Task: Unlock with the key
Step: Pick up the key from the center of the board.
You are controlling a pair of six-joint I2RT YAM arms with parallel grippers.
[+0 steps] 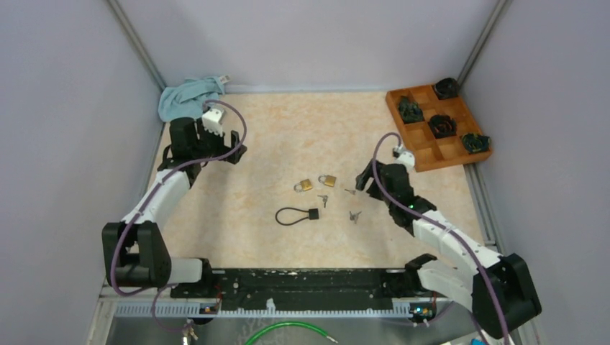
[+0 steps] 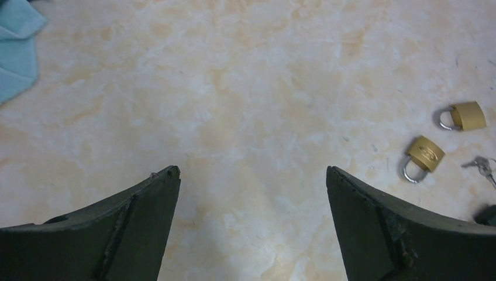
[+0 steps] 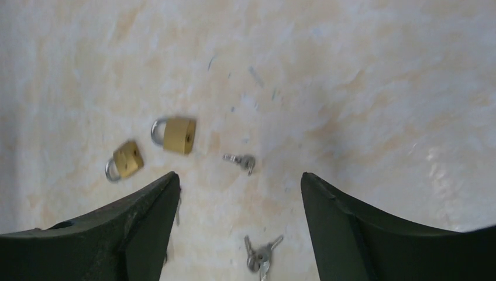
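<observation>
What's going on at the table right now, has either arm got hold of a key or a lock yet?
Not yet. Both arms hover over the table with jaws open and empty: the left gripper off to the far left, the right gripper just above the loose keys. The brass padlocks lie side by side mid-table, with a black cable lock just nearer the arms. No key is in any lock.

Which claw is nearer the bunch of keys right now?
Right. The right claw hangs open close above the bunch of keys; the left claw, also open, is well off to the side, toward the blue cloth.
</observation>
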